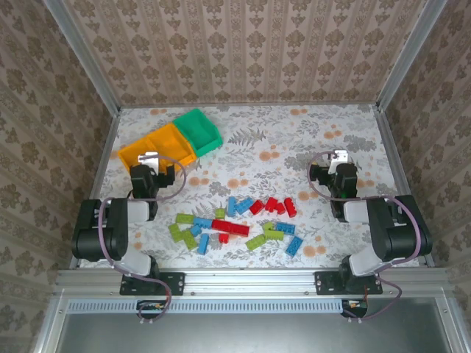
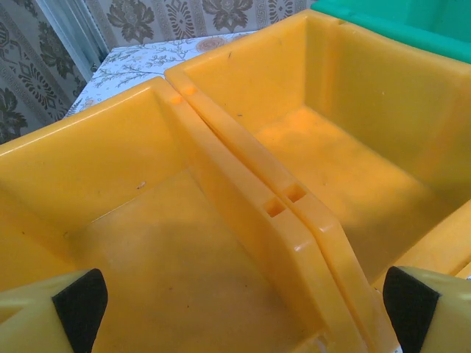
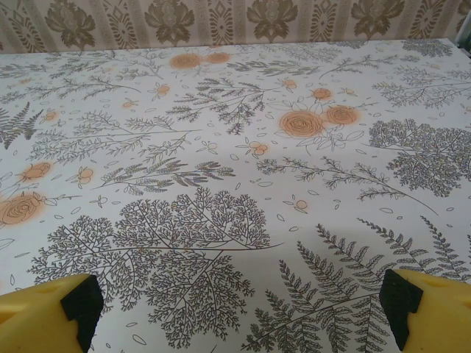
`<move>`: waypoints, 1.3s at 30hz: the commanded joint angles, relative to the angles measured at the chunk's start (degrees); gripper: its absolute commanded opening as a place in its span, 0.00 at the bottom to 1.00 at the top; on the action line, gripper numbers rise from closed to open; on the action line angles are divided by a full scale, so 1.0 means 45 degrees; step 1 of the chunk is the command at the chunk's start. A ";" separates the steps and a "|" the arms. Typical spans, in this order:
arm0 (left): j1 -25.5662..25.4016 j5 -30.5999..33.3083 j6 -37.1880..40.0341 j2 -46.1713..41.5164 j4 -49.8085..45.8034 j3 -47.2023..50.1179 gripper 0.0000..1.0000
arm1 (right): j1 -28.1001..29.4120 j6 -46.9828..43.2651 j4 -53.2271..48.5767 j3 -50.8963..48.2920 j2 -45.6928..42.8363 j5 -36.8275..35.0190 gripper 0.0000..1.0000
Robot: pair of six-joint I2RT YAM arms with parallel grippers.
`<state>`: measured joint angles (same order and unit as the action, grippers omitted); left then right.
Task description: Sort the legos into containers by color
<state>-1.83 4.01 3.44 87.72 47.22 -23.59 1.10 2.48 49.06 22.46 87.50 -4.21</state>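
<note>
The legos (image 1: 235, 220) lie scattered at the table's front centre in red, blue and lime green, with one long red brick (image 1: 230, 226) among them. The containers stand at the back left: two orange-yellow bins (image 1: 174, 141) and a green bin (image 1: 199, 131). My left gripper (image 1: 151, 158) hangs open over the yellow bins, above the wall (image 2: 294, 213) between them, with nothing between its fingertips (image 2: 79, 301). Both yellow bins look empty, and a corner of the green bin (image 2: 412, 22) shows behind them. My right gripper (image 1: 338, 156) is open over bare cloth (image 3: 235, 220) at the right, away from the bricks.
A floral cloth (image 1: 294, 147) covers the table. Patterned walls with metal posts (image 1: 110, 110) close in three sides. The bins sit near the left wall. Both arm bases stand at the near edge, with the brick pile between them.
</note>
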 commanded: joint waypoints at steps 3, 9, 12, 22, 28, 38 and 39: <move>0.0047 -0.0247 -0.0121 0.0096 0.0351 0.0048 1.00 | -0.0050 -0.0161 -0.0101 0.0224 0.0023 0.0140 1.00; 0.0054 -0.0264 -0.0137 0.0086 0.0349 0.0050 1.00 | -0.0051 -0.0161 -0.0101 0.0224 0.0008 0.0138 1.00; 0.0074 -0.0395 -0.0112 0.0092 0.0337 0.0048 1.00 | -0.0050 -0.0141 -0.0118 0.0242 0.0022 0.0155 1.00; 0.0157 -0.0700 -0.0101 0.0095 0.0269 0.0024 1.00 | -0.0050 -0.0160 -0.0120 0.0243 0.0014 0.0155 1.00; 0.0007 -0.0573 0.0066 -0.1041 -0.1926 -0.0769 1.00 | -0.0059 -0.0160 -0.0111 0.0224 0.0008 0.0155 1.00; 0.0249 0.3166 -0.3767 -0.4701 -1.0082 -0.3693 1.00 | -0.0013 0.0551 -0.7938 0.3693 -0.1652 0.0220 0.92; 0.0339 0.3816 -0.4384 -0.4728 -1.0732 -0.3879 1.00 | 0.0006 0.0718 -0.8673 0.4049 -0.1848 0.0435 0.90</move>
<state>-1.21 12.51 -8.19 66.61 11.88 -40.51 1.10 3.46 26.46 34.26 83.22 -3.99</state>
